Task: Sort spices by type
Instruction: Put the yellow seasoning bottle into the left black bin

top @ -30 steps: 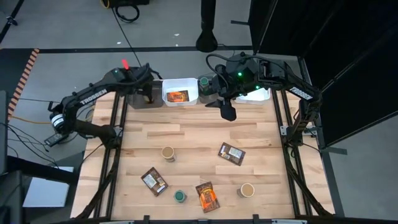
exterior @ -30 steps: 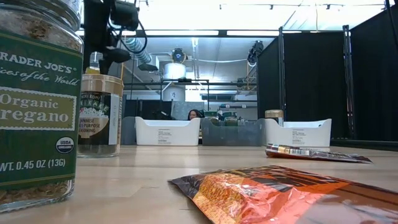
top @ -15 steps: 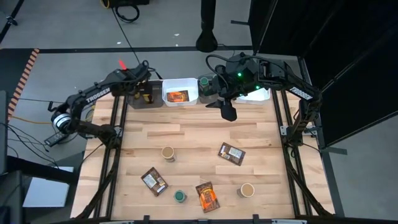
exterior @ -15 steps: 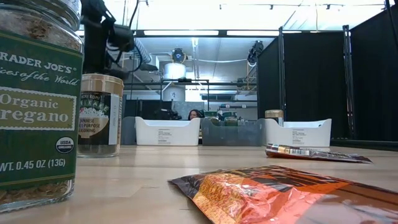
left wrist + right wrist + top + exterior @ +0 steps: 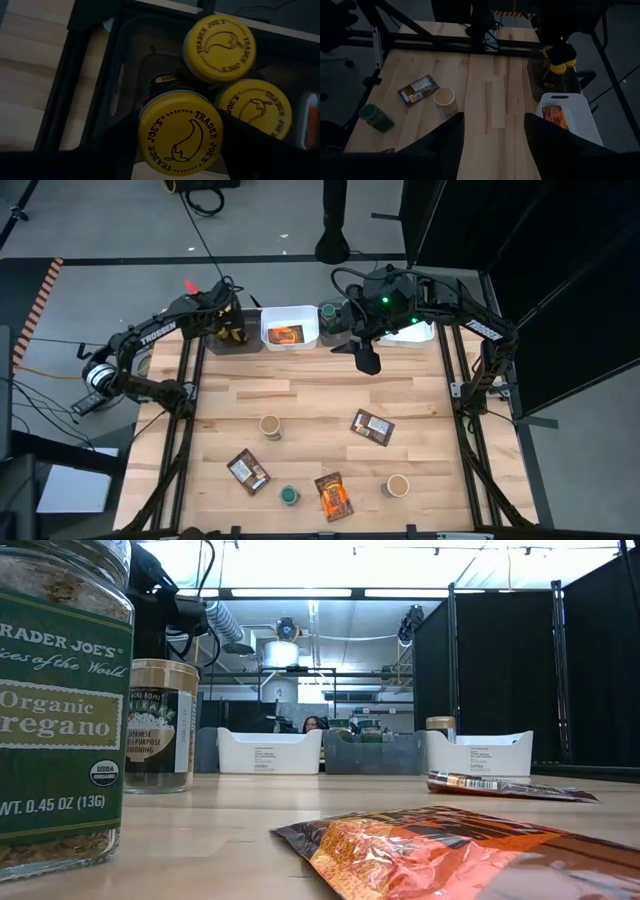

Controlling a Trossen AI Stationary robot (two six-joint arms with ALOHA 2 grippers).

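Observation:
My left gripper (image 5: 229, 330) is over the dark bin (image 5: 246, 343) at the table's far left, part open around a yellow-lidded jar's lid. Two more yellow-lidded jars (image 5: 219, 41) (image 5: 256, 108) stand in that bin beside it. On the table lie two tan-lidded jars (image 5: 270, 425) (image 5: 398, 485), a green-lidded jar (image 5: 289, 496), two brown packets (image 5: 372, 427) (image 5: 247, 471) and an orange packet (image 5: 333, 496). My right gripper (image 5: 368, 360) hangs open above the far middle of the table, touching nothing. My left gripper has the nearest yellow-lidded jar between its two fingers (image 5: 125, 137), one on each side at the lid's rim (image 5: 146, 125). The fingers come from above, slanting down into the dark bin. Whether the jar's base rests on the bin floor is hidden.
A white bin (image 5: 290, 312) holding an orange packet, a dark bin (image 5: 336, 320) with green lids and another white bin (image 5: 412, 332) line the far edge. The low view has the oregano jar (image 5: 60, 700) close up. Bare wood lies mid-table (image 5: 300, 390).
My left arm has come down lower over the dark bin, and yellow lids that it covered now show beside it in the high view. My right arm has kept still.

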